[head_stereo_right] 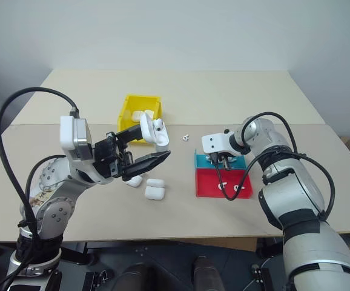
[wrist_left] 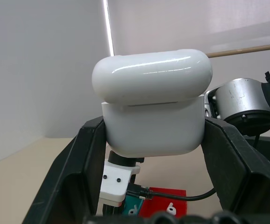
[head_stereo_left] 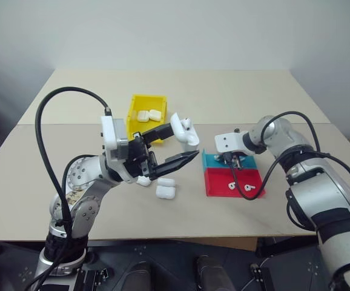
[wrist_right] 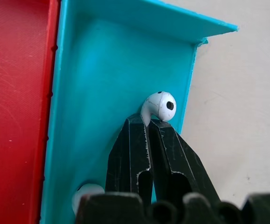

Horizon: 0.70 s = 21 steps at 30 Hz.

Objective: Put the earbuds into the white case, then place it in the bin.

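The left gripper is held up above the table. Its two black fingers are squeezed tight on the white case, one on each side, and the lid of the case is flipped open. Just behind it on the table sits the yellow bin with white cases inside. Below the left gripper, more white cases lie on the table. A tiny earbud lies alone on the table between the bin and the trays. To the right, the teal tray touches the red tray, which holds earbuds. The right gripper reaches down into the teal tray, its fingers pinched closed on the stem of an earbud.
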Tool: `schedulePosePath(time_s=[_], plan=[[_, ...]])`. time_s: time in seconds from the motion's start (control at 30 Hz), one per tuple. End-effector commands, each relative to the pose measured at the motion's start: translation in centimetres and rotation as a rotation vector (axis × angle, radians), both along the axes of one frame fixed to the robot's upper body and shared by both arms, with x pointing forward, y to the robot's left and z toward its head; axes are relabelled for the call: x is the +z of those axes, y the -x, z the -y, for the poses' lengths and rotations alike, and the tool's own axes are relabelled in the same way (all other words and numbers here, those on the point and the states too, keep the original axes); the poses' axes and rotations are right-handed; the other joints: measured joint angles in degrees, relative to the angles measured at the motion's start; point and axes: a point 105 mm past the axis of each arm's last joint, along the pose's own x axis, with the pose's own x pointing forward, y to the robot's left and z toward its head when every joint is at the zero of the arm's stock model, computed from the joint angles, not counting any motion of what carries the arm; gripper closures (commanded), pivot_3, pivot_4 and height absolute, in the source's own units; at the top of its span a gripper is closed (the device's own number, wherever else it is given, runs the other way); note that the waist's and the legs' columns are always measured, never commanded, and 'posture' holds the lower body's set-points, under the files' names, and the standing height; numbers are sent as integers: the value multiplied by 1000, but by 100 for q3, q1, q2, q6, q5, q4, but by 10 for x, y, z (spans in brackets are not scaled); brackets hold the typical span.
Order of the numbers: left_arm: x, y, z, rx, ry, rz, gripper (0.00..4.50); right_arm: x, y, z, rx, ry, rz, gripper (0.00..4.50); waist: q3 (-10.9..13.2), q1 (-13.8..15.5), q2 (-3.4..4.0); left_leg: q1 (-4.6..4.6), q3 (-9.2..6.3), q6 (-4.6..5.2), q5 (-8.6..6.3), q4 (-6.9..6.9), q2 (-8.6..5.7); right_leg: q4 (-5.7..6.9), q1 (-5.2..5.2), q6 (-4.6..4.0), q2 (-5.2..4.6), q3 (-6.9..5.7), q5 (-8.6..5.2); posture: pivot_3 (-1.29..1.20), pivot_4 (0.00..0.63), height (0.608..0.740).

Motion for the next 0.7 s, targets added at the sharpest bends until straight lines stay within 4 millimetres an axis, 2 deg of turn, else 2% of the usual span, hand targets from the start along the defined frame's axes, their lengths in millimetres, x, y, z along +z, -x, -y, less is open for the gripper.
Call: schedulePosePath(time_s=[0.03,0.23,0.33,0.5,0.7], plan=[[8,8,2,-21,6,55,1717,9,4,6,17,-7,-15,4475,0,0,0,0,0,0,0,0,0,0,0,0,0,0,0,0,150,740],[9,7,3,-27,7,56,1717,10,3,6,38,-17,11,4475,0,-11,0,0,1,0,0,1,0,1,0,0,0,1,0,0,150,740],[9,6,3,-27,7,58,1717,10,1,4,31,-21,28,3620,0,-12,0,1,1,-1,0,1,0,2,0,0,1,2,0,0,150,740],[9,7,3,-24,6,60,1717,11,-1,3,18,-19,33,1933,0,-9,0,3,1,-1,1,1,0,3,0,0,1,2,0,0,150,740],[8,7,3,-22,3,60,1717,13,0,-1,23,-40,21,1933,0,-14,0,4,1,-1,1,1,0,3,1,0,1,3,0,0,150,740]])
